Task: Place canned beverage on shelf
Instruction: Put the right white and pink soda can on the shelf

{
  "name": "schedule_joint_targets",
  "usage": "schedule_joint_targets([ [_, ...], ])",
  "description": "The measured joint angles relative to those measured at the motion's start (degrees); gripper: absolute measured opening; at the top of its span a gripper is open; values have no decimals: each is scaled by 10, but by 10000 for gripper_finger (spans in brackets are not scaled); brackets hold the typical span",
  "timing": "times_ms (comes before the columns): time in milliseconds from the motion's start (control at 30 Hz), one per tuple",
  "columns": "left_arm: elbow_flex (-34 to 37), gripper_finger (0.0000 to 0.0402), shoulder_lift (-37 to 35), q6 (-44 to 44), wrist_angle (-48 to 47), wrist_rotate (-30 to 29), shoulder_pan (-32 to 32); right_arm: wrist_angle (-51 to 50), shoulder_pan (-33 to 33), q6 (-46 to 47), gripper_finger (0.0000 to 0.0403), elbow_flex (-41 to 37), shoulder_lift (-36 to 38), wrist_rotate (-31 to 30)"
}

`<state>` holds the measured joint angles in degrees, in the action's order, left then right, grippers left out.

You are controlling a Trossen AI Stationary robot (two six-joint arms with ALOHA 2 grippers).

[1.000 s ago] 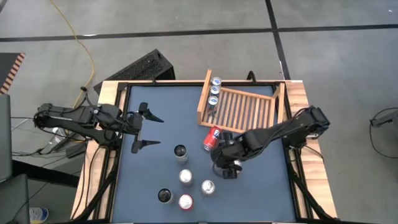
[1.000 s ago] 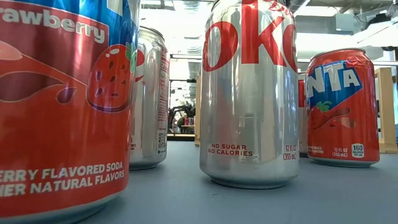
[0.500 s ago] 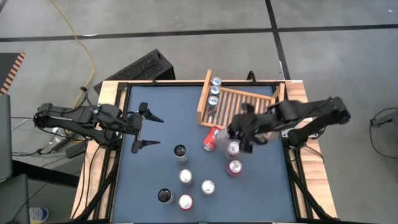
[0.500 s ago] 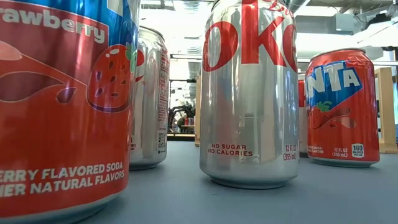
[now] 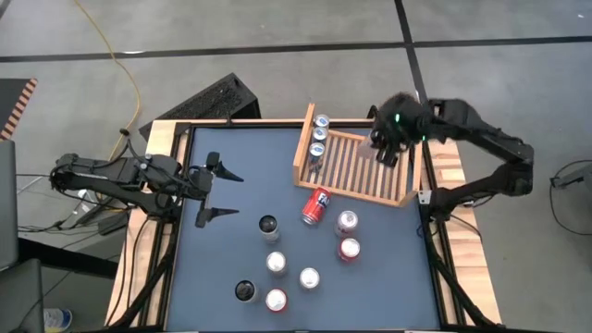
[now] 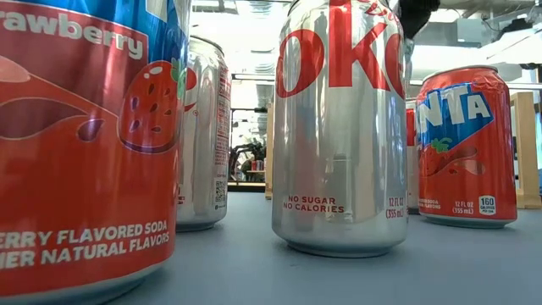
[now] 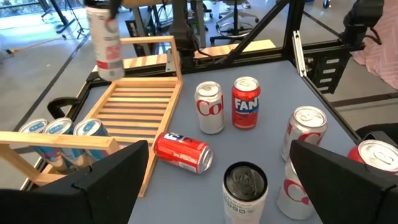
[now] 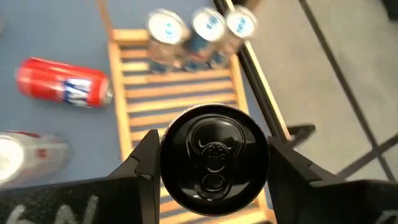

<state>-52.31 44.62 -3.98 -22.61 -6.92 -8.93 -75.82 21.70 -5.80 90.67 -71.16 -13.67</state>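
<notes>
Swung up from the table, your right gripper [image 8: 211, 155], clenched on an upright can [image 8: 214, 160], hovers over the shelf's [image 5: 356, 166] far-right corner.

1. The shelf [image 5: 359, 165] sits at the far right of the counter [image 5: 231, 185]; three cans [image 5: 319, 135] stand in a row along its left side board.
2. The right hand [image 5: 388, 148] hangs over the shelf's far right part, clasping a can [image 7: 104, 38] above the slats.
3. A tipped can [image 5: 316, 205] lies on the counter just before the shelf's near left corner; seven upright cans [image 5: 305, 268] stand nearer, mid-counter.
4. The left hand [image 5: 215, 191], fingers spread, hovers at the counter's left edge.
</notes>
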Motion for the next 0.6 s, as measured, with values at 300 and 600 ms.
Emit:
schedule_joint_targets([
  [300,0,380,0,-13,-2,-37,0,13,203,-160,179,0,-15,125],
  [600,0,380,0,-14,-2,-45,0,72,315,-231,179,-98,-28,179],
])
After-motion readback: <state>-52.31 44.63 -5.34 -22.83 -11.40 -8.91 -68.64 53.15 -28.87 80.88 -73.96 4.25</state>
